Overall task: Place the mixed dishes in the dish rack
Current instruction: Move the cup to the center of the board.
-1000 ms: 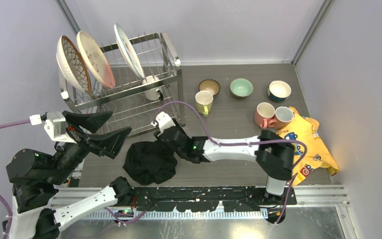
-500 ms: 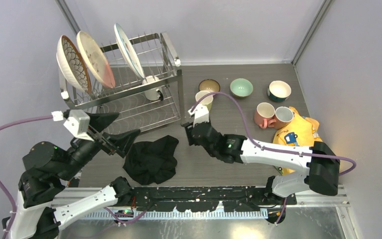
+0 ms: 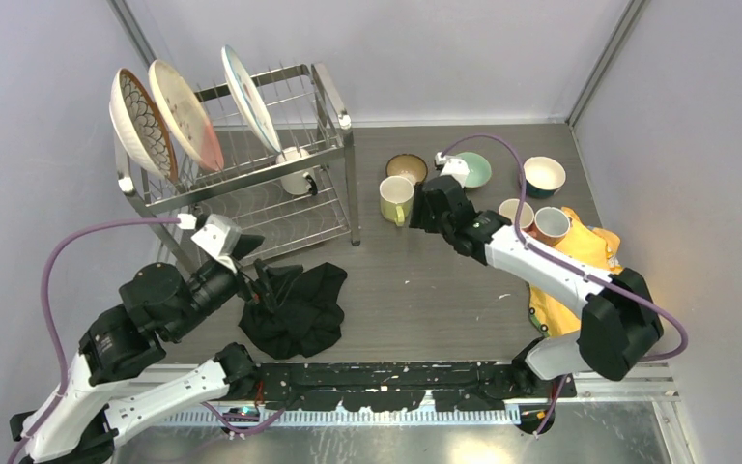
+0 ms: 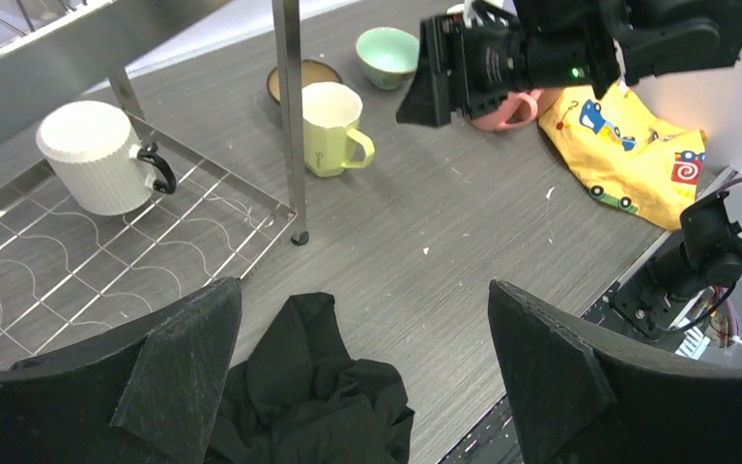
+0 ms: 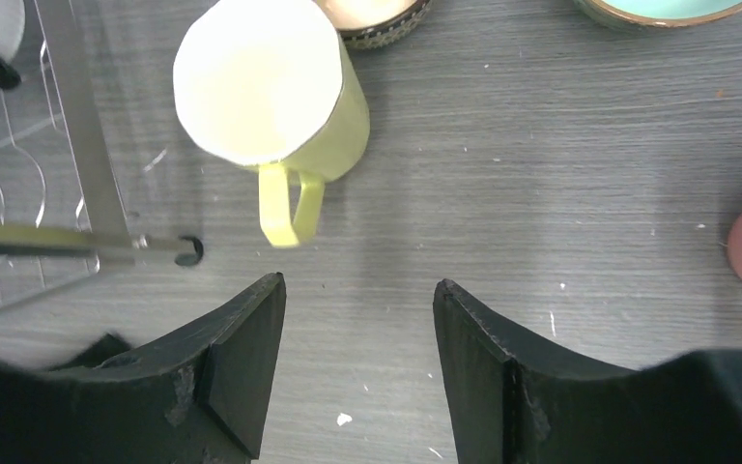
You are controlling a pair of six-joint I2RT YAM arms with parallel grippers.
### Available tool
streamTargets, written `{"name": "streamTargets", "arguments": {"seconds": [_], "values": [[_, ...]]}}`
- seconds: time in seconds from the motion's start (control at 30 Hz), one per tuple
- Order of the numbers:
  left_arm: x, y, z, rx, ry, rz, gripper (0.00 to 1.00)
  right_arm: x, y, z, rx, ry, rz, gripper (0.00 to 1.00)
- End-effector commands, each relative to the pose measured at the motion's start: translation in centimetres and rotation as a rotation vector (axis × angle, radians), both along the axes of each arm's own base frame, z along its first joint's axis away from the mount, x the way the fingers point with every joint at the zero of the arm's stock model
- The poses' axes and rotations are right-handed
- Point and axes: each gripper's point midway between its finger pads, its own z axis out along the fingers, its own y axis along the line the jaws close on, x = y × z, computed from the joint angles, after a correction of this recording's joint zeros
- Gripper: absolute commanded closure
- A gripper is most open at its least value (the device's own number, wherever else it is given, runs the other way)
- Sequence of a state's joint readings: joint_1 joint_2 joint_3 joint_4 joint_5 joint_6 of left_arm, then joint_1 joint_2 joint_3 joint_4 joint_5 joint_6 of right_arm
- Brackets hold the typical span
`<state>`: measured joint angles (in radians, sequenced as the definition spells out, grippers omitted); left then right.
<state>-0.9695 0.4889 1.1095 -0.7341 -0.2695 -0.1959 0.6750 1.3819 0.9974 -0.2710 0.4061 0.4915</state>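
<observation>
Grey wood-grain table (image 3: 415, 300), plain grey walls. Dish rack (image 3: 333, 116) far left: three plates (image 3: 185, 114) upright on top, white mug (image 3: 298, 170) on the lower shelf. Yellow mug (image 5: 269, 87) upright just beside the rack's leg. I read the right gripper (image 5: 357, 285) near its handle, jaws spread, empty. Left gripper (image 4: 359, 290) above the black cloth (image 4: 314, 406), jaws wide, empty.

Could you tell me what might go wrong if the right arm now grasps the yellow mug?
The open right pincer hovers by the thin handle of the yellow mug; closing there could spin or tip it.
The brown bowl sits close behind the mug and the dish rack leg beside it, so a push may knock either.
</observation>
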Motion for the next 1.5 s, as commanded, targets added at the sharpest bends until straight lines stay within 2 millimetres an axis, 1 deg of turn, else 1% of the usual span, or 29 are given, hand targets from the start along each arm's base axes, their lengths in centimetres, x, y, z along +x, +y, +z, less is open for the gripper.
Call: {"name": "streamTargets", "arguments": {"seconds": [0.0,0.1,0.13,0.2,0.37,0.57,0.7,0.8,0.93,1.0,1.17,1.23,1.33,1.43,1.47], "values": [[-0.3,-0.8,-0.9,-0.025,0.037,-0.025,0.01,3.2,1.5,2.1,0.184,-0.020,-0.061,0.37],[-0.1,-1.1,-1.5,-0.036,0.060,-0.019,0.03,5.2,1.3,1.8,0.191,-0.027,-0.122,0.36],[-0.1,-1.2,-1.7,-0.038,0.068,-0.016,0.03,5.9,1.4,1.1,0.181,-0.014,-0.134,0.36],[0.0,-1.2,-1.8,-0.038,0.079,-0.011,0.04,7.3,1.7,0.9,0.180,-0.006,-0.146,0.36],[0.0,-1.0,-1.9,-0.032,0.096,0.004,0.07,9.8,1.7,-0.2,0.161,-0.009,-0.176,0.37],[0.0,-0.9,-1.8,-0.024,0.095,0.006,0.08,11.4,2.1,-2.5,0.112,0.021,-0.183,0.39],[0.0,-0.8,-1.7,-0.015,0.094,0.005,0.08,11.8,2.3,-3.9,0.080,0.041,-0.169,0.47],[-0.1,-0.9,-1.6,-0.016,0.092,0.001,0.08,11.9,2.3,-4.2,0.055,0.053,-0.164,0.54],[0.1,-0.9,-1.6,-0.017,0.091,0.009,0.08,11.3,2.1,-3.2,0.059,0.041,-0.154,0.70],[0.2,-0.8,-1.7,-0.017,0.094,0.015,0.09,10.8,1.8,-2.7,0.062,0.035,-0.147,0.76],[0.5,-1.1,-2.1,-0.008,0.122,0.029,0.09,8.8,1.0,-1.9,0.055,0.041,-0.126,0.90],[0.5,-1.4,-2.4,-0.005,0.135,0.026,0.10,7.6,1.0,-1.8,0.056,0.055,-0.109,0.93],[0.5,-2.0,-2.6,-0.004,0.145,0.008,0.11,5.4,1.1,-1.4,0.052,0.070,-0.087,0.94],[0.6,-2.4,-2.7,-0.006,0.152,0.005,0.12,2.8,1.5,-0.7,0.048,0.070,-0.058,0.96],[0.6,-2.5,-2.7,-0.008,0.154,0.002,0.12,1.8,1.7,-0.2,0.047,0.067,-0.049,0.96]]}}
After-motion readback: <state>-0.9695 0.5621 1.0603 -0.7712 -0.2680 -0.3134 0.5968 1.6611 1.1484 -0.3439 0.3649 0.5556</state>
